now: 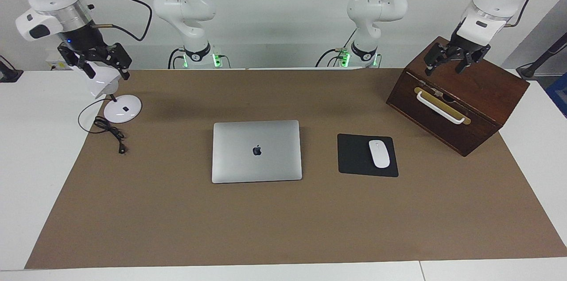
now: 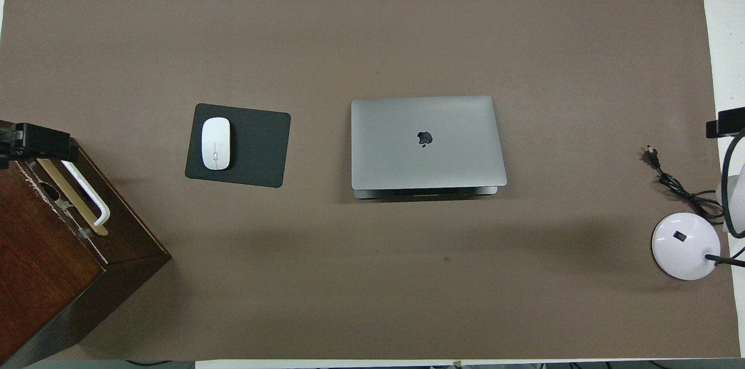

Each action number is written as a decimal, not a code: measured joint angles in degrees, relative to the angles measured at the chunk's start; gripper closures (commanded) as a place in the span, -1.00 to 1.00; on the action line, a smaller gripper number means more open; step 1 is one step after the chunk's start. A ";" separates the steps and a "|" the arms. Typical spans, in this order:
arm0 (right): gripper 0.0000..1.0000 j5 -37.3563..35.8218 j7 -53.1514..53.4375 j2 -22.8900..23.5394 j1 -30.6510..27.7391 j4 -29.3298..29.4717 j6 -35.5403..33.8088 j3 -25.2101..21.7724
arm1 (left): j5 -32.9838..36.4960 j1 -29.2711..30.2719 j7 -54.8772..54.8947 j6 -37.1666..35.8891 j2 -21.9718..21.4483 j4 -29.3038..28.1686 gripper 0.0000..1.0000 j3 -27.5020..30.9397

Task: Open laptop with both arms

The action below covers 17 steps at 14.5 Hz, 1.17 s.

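Note:
The laptop (image 1: 257, 150) (image 2: 428, 142) lies closed and flat in the middle of the brown mat, its silver lid and dark apple logo facing up. Along the edge nearer the robots, a strip of its base shows under the lid. My left gripper (image 1: 447, 66) (image 2: 41, 141) hangs open over the top of the wooden box, well away from the laptop. The right gripper (image 1: 98, 64) (image 2: 726, 122) hangs open just above the white lamp head at the right arm's end of the table. Neither gripper holds anything.
A black mouse pad (image 1: 354, 154) with a white mouse (image 1: 379, 153) lies beside the laptop toward the left arm's end. The dark wooden box (image 1: 460, 108) with a white handle stands past it. A white desk lamp (image 1: 122, 109) and its black cable (image 1: 110, 132) sit at the right arm's end.

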 measured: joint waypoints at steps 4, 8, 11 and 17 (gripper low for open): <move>-1.00 0.00 -0.05 -2.26 -0.19 0.03 -0.06 -0.23 | 0.00 0.00 0.00 0.00 0.00 0.00 -1.00 0.00; -1.00 0.00 -0.29 -2.84 -0.12 -0.11 -0.09 -0.31 | 0.00 0.00 0.00 0.00 0.00 0.00 -1.00 0.00; -1.00 0.00 -0.29 -2.83 0.38 -0.21 -0.05 0.07 | 0.00 0.00 0.00 0.00 0.00 0.00 -1.00 -0.01; -1.00 0.00 -0.29 -2.66 0.48 -1.73 4.05 0.12 | 0.00 0.01 0.00 -0.01 -0.03 0.00 -1.00 -0.02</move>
